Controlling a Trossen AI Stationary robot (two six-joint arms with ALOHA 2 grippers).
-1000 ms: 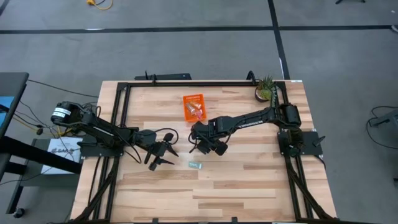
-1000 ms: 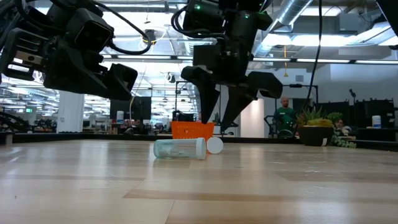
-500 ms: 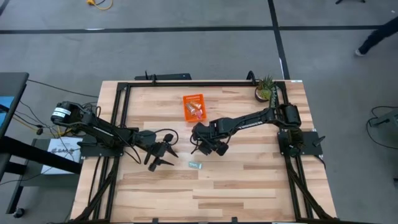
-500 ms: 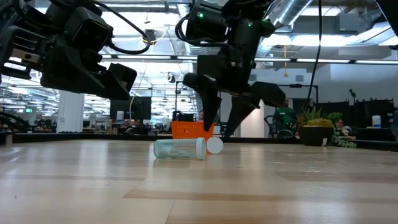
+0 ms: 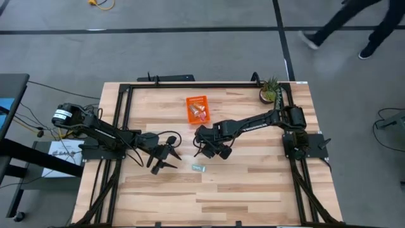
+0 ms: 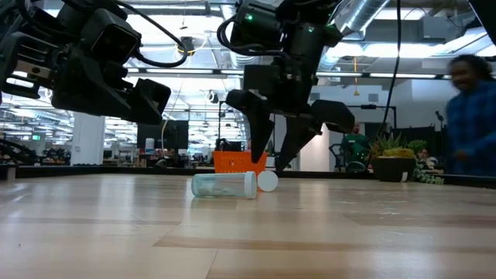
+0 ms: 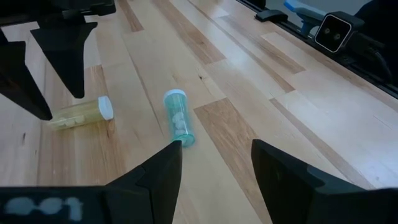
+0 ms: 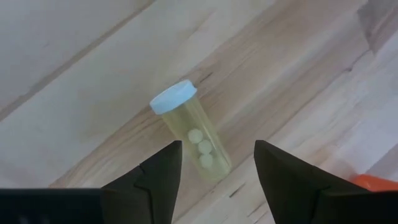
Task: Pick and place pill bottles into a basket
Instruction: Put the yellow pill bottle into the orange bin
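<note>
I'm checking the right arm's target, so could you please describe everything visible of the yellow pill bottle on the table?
The yellow pill bottle is a small clear yellowish plastic cylinder with a pale blue cap and three whitish pills visible inside. It lies on its side on the wooden table, untouched, directly below the open right gripper, which hangs above it.

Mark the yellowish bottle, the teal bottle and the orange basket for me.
yellowish bottle (image 8: 198, 144): right wrist view, middle of its clear body.
teal bottle (image 7: 179, 119): left wrist view, middle of its body.
orange basket (image 5: 188, 101): high view, its rim corner.
</note>
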